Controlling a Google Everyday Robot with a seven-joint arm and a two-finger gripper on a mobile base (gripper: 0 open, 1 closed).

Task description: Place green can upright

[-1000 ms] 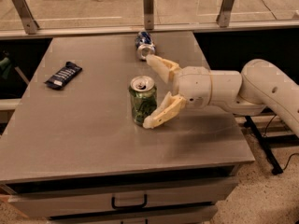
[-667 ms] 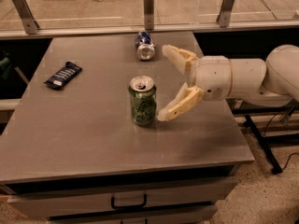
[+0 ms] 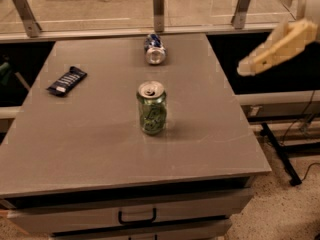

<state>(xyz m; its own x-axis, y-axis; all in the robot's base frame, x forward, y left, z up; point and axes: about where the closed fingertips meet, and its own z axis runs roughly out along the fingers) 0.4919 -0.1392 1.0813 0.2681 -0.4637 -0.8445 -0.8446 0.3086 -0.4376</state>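
The green can [image 3: 151, 108] stands upright near the middle of the grey table [image 3: 75, 149], silver top and pull tab facing up. My gripper [image 3: 265, 24] is raised at the top right, beyond the table's right edge and well clear of the can. It is open and empty. One cream finger [image 3: 272, 49] shows in full; the other is mostly cut off by the frame's top edge.
A blue-and-silver can [image 3: 155, 49] lies on its side at the table's back centre. A dark snack bar [image 3: 66, 80] lies at the left. A glass railing with metal posts [image 3: 158, 6] runs behind the table. A drawer with a handle [image 3: 137, 216] sits below the front edge.
My gripper has drawn back from around the green can, moving up and to the right. The can stays upright in place.
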